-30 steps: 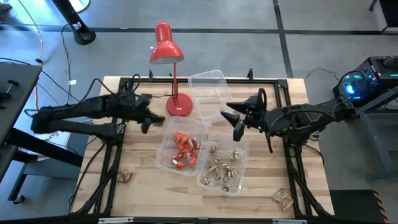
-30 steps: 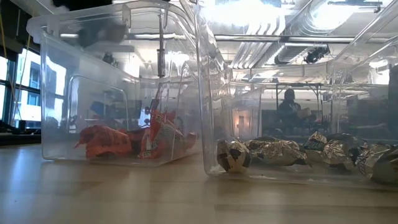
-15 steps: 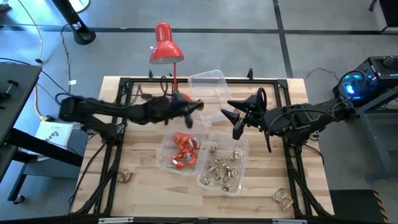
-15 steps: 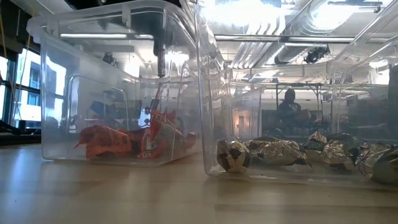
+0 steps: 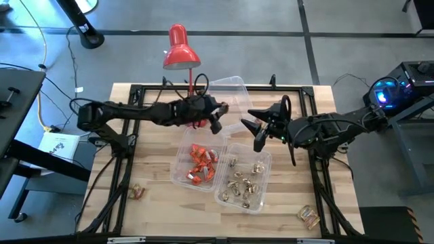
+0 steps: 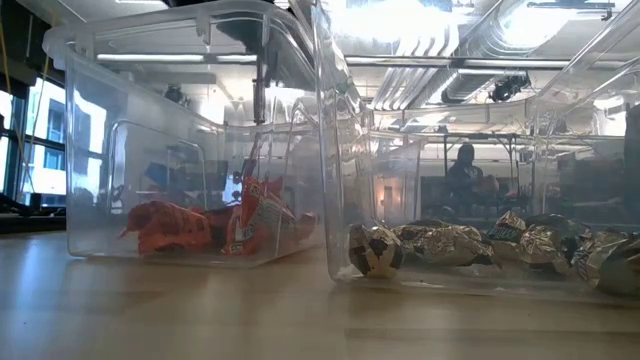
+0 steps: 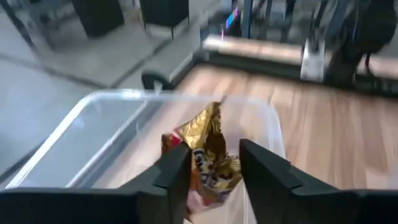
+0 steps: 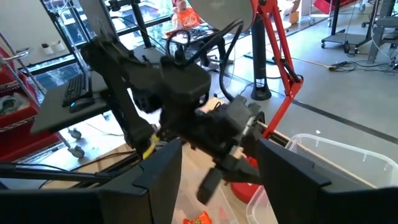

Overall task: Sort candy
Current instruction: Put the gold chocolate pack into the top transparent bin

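Note:
A brown-orange and gold candy (image 7: 208, 155) sits in the gap between the parted fingers of my left gripper (image 5: 218, 114), above the far clear tub (image 5: 227, 95), which holds nothing. Nearer, one tub (image 5: 182, 157) holds red-orange candy (image 6: 215, 225), and the tub beside it (image 5: 261, 193) holds gold-silver candy (image 6: 450, 245). My right gripper (image 5: 254, 130) hovers open beside the far tub, with nothing between its fingers. My left gripper has the candy (image 7: 211, 168) between its two fingers (image 7: 177, 171), over the far tub's inside and clear of the table. I cannot tell whether the fingers touch the wrapper.
A red desk lamp (image 5: 182, 51) stands at the far side, its base hidden under my left arm. Loose candies lie near the front left (image 5: 137, 192) and front right (image 5: 308, 215) of the wooden table (image 5: 156, 210).
My left gripper has swung toward the table's right edge and a little toward the far edge, past the lamp's base, and now stands over the far tub. My right arm has kept still.

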